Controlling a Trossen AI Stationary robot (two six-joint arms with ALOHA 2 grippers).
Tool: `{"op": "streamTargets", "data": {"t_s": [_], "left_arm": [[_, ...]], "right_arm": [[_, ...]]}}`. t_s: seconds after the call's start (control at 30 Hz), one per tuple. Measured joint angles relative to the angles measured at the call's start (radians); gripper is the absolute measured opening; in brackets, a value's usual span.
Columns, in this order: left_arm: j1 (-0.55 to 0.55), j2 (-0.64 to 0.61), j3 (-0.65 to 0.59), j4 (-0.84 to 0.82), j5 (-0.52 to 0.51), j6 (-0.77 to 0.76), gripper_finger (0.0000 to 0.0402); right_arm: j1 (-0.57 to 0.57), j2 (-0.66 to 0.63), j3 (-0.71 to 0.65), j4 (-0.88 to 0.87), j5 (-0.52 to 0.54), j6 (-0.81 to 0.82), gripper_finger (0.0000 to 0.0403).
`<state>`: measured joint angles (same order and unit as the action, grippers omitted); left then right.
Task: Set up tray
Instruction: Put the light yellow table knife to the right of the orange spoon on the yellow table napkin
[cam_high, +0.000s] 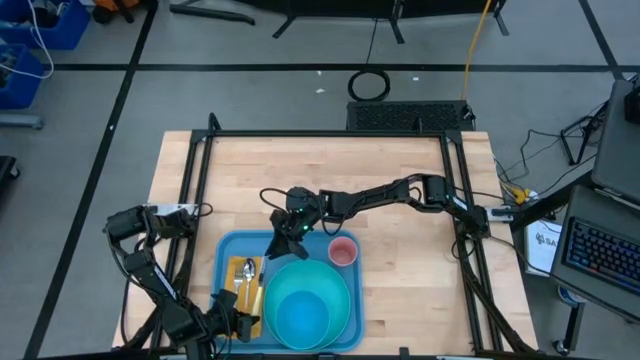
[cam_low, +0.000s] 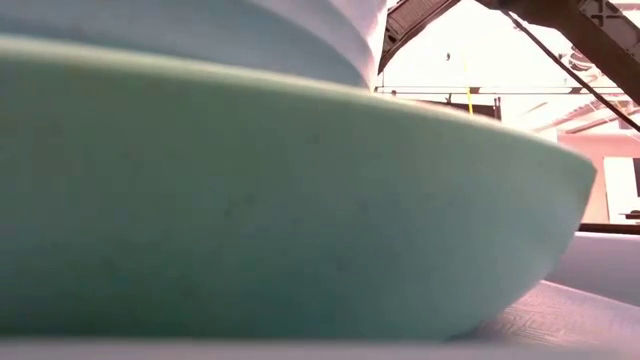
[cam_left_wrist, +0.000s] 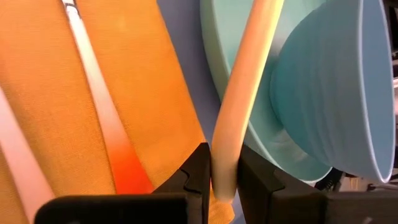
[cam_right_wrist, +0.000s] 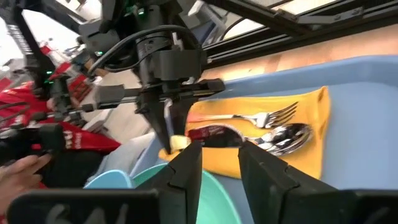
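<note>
High view: tray (cam_high: 228, 262) under right tool (cam_high: 283, 236).

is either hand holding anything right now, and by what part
The left hand grips a pale utensil handle at its end, over the orange napkin. The right hand holds nothing.

The plate (cam_low: 280, 210) fills the low view, blurred and cut off at the left edge, hiding the tray, while the bowl (cam_low: 200, 35) atop it is cropped above.
</note>
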<state>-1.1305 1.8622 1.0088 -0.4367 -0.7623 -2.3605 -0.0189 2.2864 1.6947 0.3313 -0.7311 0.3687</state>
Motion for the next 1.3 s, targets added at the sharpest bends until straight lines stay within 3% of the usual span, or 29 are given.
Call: {"op": "streamTargets", "data": {"t_s": [0.33,0.53,0.8,1.07,1.3], "left_arm": [[0.0,0.0,0.0,0.0,-0.005,0.003,0.0054],[0.001,0.0,0.0,0.0,-0.005,0.007,0.0054],[0.005,0.0,0.0,0.0,-0.005,0.018,0.0054],[0.004,0.0,0.0,-0.002,-0.004,0.03,0.0054],[0.004,0.001,0.0,-0.004,-0.004,0.048,0.0054]], "right_arm": [[0.001,0.0,0.0,0.002,0.024,-0.018,0.0136],[0.001,0.0,0.0,0.002,0.024,-0.016,0.0138],[0.001,0.0,0.0,0.002,0.024,-0.017,0.0098],[0.001,0.0,0.0,0.009,0.024,-0.021,0.0013],[0.001,-0.002,0.0,0.011,0.044,0.015,0.0004]]}}
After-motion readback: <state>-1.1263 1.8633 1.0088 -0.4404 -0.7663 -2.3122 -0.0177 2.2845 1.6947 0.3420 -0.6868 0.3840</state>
